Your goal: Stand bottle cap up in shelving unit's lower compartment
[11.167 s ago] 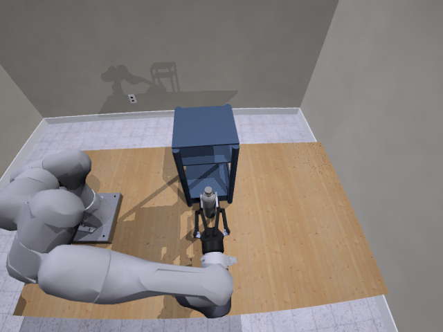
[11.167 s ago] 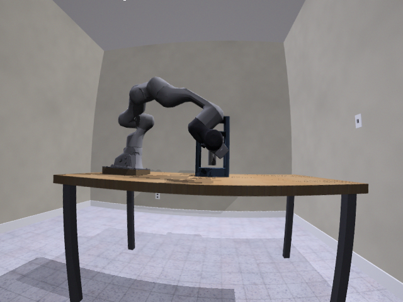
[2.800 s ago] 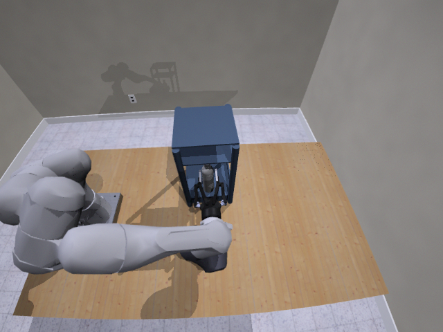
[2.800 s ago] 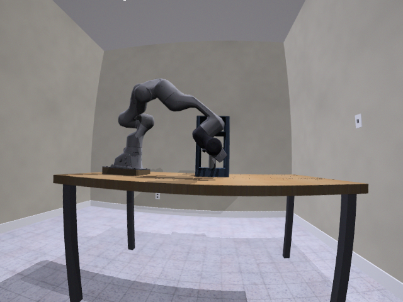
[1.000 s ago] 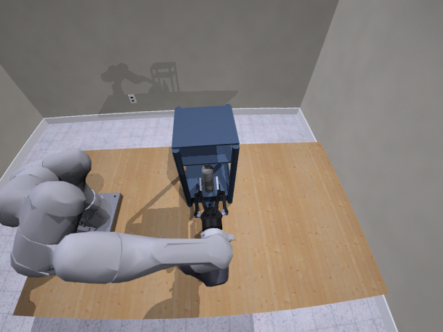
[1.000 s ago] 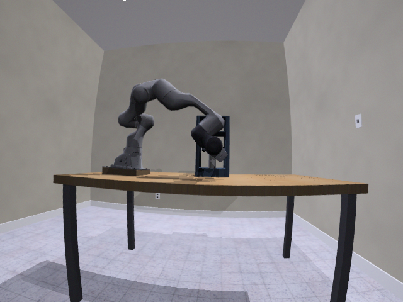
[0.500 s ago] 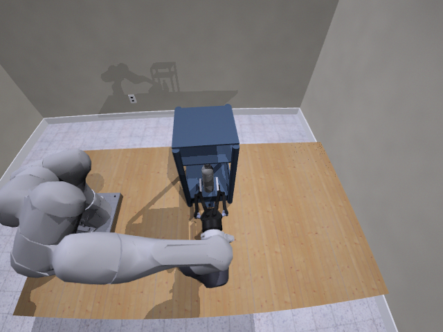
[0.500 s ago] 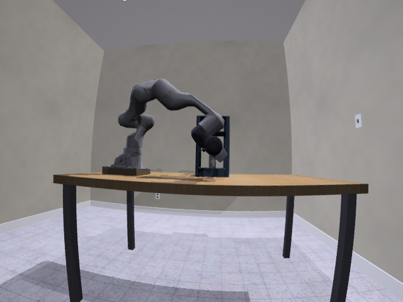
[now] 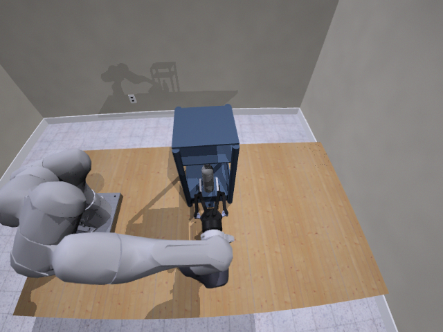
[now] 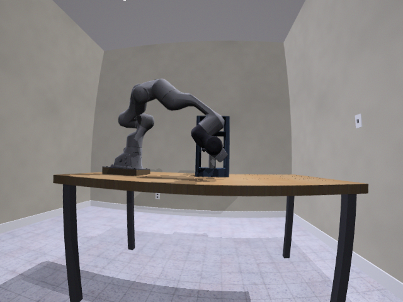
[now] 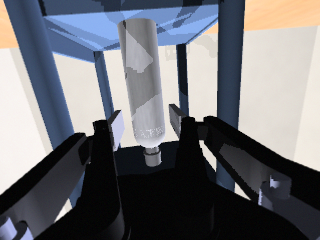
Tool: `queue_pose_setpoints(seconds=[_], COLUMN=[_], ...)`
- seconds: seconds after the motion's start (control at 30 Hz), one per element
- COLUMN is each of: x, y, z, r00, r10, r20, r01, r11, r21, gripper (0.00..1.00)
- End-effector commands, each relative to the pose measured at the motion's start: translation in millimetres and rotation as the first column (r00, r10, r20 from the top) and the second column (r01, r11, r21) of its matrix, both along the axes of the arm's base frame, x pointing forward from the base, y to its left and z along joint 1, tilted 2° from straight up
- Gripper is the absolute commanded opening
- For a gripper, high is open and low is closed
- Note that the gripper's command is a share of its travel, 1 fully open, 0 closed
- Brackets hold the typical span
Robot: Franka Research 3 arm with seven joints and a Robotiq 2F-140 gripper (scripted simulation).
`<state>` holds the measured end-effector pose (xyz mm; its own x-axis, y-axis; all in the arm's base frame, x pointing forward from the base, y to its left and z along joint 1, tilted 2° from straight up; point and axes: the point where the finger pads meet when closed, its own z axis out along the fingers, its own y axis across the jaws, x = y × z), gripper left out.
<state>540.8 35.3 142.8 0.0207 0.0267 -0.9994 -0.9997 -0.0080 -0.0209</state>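
Note:
The grey bottle [image 9: 207, 177] stands cap up on the floor of the lower compartment of the blue shelving unit [image 9: 204, 142]. My gripper [image 9: 208, 188] reaches in from the unit's front, level with the bottle's upper part. In the wrist view, which is upside down, the bottle [image 11: 142, 102] sits between the two finger pads of my gripper [image 11: 146, 116], with a clear gap on each side. The gripper is open and holds nothing. In the side view the unit [image 10: 212, 146] is partly covered by my arm, and the fingers are hidden there.
The unit's two front posts [image 11: 31, 75] [image 11: 230, 65] stand close on either side of my fingers. The middle shelf is just above the bottle's cap. My arm's base [image 9: 103, 210] sits at the table's left.

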Motion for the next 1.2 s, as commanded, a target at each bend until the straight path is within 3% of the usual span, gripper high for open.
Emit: queue_pose_setpoints(seconds=[0.0, 0.37, 1.17], x=[-1, -1, 0], y=[-2, -13, -74], z=[-1, -1, -3], r00=[1.000, 1.000, 1.000], r10=[0.001, 0.001, 0.001], r20=[-0.005, -0.005, -0.005], r01=[-0.001, -0.001, -0.001], r11=[1.000, 1.000, 1.000], r21=[0.000, 0.000, 0.000], gripper=[0.42, 0.42, 0.42])
